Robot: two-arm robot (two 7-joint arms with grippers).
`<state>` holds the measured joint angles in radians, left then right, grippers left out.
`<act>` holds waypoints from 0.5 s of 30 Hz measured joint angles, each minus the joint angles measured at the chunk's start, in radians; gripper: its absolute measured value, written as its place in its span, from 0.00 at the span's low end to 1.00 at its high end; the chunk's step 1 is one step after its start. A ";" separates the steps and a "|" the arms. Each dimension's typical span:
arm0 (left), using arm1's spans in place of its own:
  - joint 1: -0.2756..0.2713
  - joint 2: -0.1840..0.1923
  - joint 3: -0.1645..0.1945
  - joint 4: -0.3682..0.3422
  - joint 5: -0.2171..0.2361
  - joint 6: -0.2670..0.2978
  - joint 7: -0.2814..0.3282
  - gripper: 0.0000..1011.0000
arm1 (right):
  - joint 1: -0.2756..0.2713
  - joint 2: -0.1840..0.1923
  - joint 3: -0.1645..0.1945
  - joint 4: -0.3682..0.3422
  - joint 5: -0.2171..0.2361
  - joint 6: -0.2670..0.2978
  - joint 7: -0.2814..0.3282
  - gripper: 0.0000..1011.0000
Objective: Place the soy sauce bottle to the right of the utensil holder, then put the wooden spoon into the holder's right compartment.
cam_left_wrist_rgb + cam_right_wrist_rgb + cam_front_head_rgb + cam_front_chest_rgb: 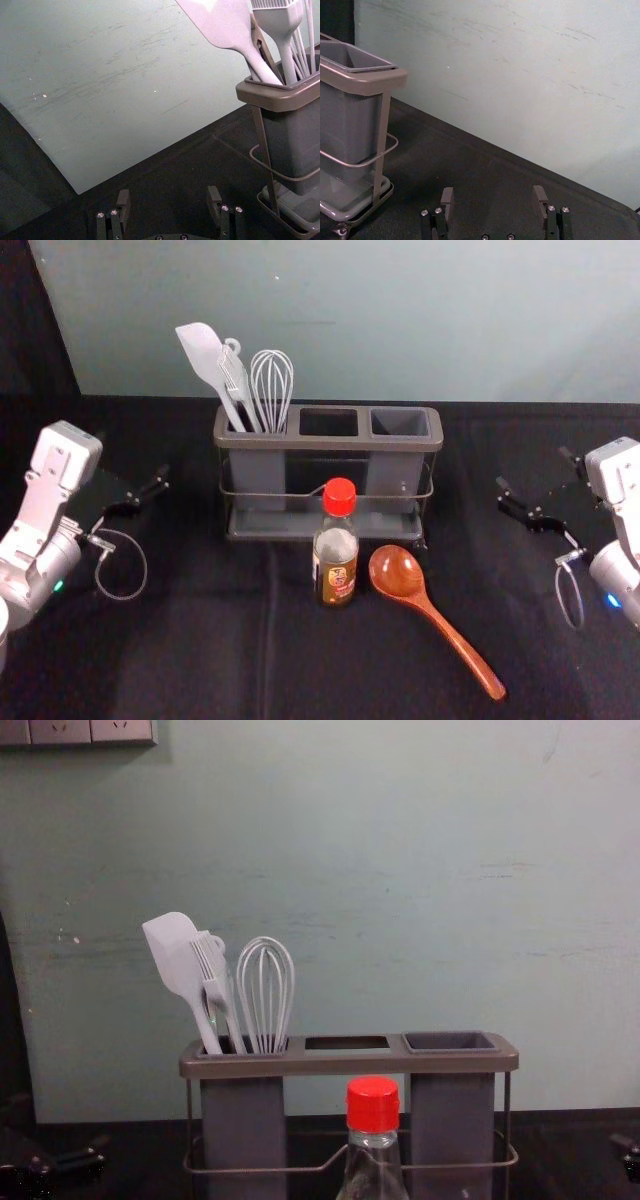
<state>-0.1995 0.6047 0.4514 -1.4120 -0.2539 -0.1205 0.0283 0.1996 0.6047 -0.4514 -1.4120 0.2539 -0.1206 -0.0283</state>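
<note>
The soy sauce bottle, red-capped, stands upright in front of the utensil holder; its cap rises before the holder in the chest view. Right of the bottle lies the wooden spoon, bowl toward the holder, handle angled to the front right. The holder's right compartment has nothing in it. My left gripper is open and empty, left of the holder; in its wrist view the left gripper has spread fingers. My right gripper is open and empty, right of the holder, as is the right gripper in its wrist view.
A white spatula, a brush and a whisk stand in the holder's left compartment. A pale wall rises behind the black-covered table. Wall sockets show high at the left of the chest view.
</note>
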 joint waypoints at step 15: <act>0.000 0.000 0.000 0.000 0.000 0.000 0.000 0.99 | 0.000 0.000 0.000 0.000 0.000 0.000 0.000 0.99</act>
<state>-0.1995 0.6047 0.4514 -1.4120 -0.2539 -0.1205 0.0283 0.1995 0.6046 -0.4514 -1.4120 0.2539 -0.1205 -0.0283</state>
